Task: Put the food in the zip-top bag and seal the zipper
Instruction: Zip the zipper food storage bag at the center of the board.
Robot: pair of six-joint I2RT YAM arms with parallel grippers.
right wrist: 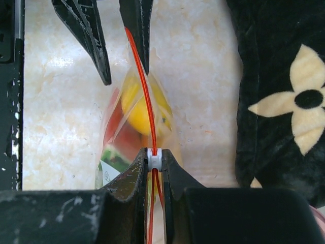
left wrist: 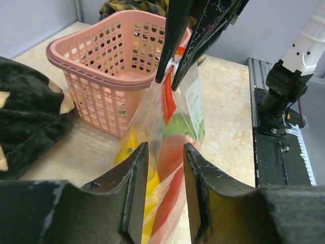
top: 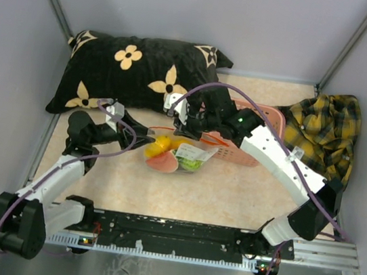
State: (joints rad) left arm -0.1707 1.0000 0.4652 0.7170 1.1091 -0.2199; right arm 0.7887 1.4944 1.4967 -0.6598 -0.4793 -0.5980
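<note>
So the food (right wrist: 139, 109) looks to be all inside the zip-top bag (left wrist: 194, 104). Yellow, red and green show through the plastic, and I can't spot any loose pieces on the table (top: 230, 192), so I'd call the loading part done.

The bag sits mid-table with its belly resting on the surface, right beside the pink basket (left wrist: 96, 61), and its mouth edge is held up off the table. The zipper (right wrist: 144, 96) runs as a thin red-orange line between the two arms.

The right gripper (right wrist: 155, 158) is pinched tight on the zipper, right at the little white slider (left wrist: 171, 63). At the other end, the left gripper (left wrist: 165, 148) has its jaws apart with the bag hanging in the gap. One finger seems to be just touching the strip, but it isn't clamping anything.

What's left is the seal itself. From the right wrist view, the strip ahead of the slider reads as a single line, and nearer the camera it seems to split in two. Honestly I can't tell how much of it is actually pressed shut. My guess is the zip is mid-run or close to its end, not confirmed closed.

Further out there's a black flower-print pillow (top: 130, 75) at the back and a yellow plaid shirt (top: 325, 127) in the right corner. Neither one is in the way.
</note>
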